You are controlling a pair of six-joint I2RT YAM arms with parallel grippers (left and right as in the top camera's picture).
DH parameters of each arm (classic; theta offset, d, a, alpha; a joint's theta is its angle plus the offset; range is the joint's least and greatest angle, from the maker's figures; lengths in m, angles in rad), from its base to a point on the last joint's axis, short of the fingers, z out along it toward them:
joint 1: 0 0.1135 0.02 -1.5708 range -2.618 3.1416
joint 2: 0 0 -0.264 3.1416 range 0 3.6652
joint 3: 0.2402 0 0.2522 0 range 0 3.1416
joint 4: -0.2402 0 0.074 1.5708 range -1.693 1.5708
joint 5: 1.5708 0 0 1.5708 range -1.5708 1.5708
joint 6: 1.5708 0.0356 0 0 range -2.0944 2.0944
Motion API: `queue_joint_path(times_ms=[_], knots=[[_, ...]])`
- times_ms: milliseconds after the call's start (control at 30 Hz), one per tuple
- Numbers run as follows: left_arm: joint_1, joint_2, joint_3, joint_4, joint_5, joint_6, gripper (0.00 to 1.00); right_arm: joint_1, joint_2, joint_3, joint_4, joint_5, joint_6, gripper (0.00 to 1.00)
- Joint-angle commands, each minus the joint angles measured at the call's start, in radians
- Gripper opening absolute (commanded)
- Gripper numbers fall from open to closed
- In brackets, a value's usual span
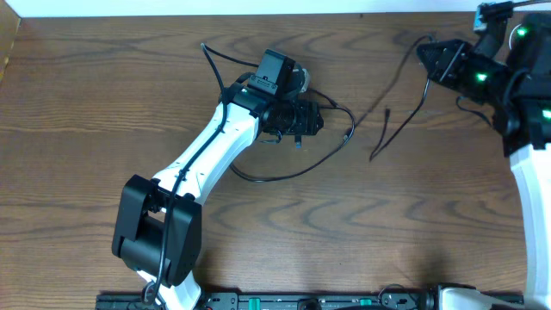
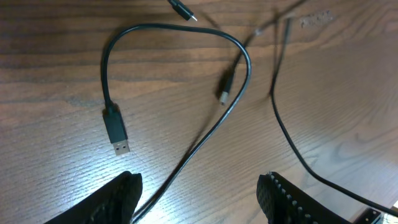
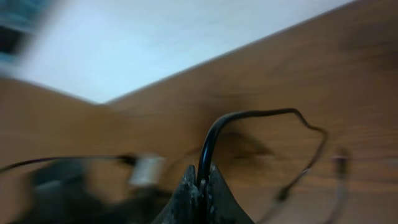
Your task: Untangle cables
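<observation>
Overhead: left gripper [image 1: 297,120] above looped black cable [image 1: 331,155] on table [image 1: 86,129]; right gripper [image 1: 428,53] near far edge, second black cable [image 1: 405,120] trailing from it.
Left wrist: fingers [image 2: 283,196] spread wide; loop's USB plug [image 2: 117,132] lies flat.
Right wrist: blurry; fingers [image 3: 186,193] pressed together, seemingly pinching second black cable [image 3: 208,143].

Even bright light, soft shadows, right wrist view heavily blurred

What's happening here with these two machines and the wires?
Two robot arms are untangling thin cables on a wooden table. The right claw is pinched shut on one black cable near the table's far edge. The left claw hangs open just above a second, looped black cable, gripping nothing.
</observation>
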Motion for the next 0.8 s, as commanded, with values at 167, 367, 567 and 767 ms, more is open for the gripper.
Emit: queue_joint_path(times_ms=[167, 367, 567, 767], knots=[[0.003, -0.002, 0.006, -0.016, 0.005, -0.006, 0.65, 0.014, 0.081, 0.002, 0.009, 0.694, -0.181, 0.01], [0.003, -0.002, 0.006, -0.014, 0.000, -0.005, 0.65, 0.011, 0.071, 0.002, 0.006, 0.811, -0.182, 0.01], [0.013, -0.026, 0.006, -0.014, -0.003, 0.000, 0.61, -0.050, 0.013, 0.038, -0.006, 0.741, -0.210, 0.01], [0.022, -0.112, 0.006, -0.015, -0.037, 0.022, 0.61, -0.229, -0.024, 0.185, -0.089, 0.579, -0.219, 0.01]])
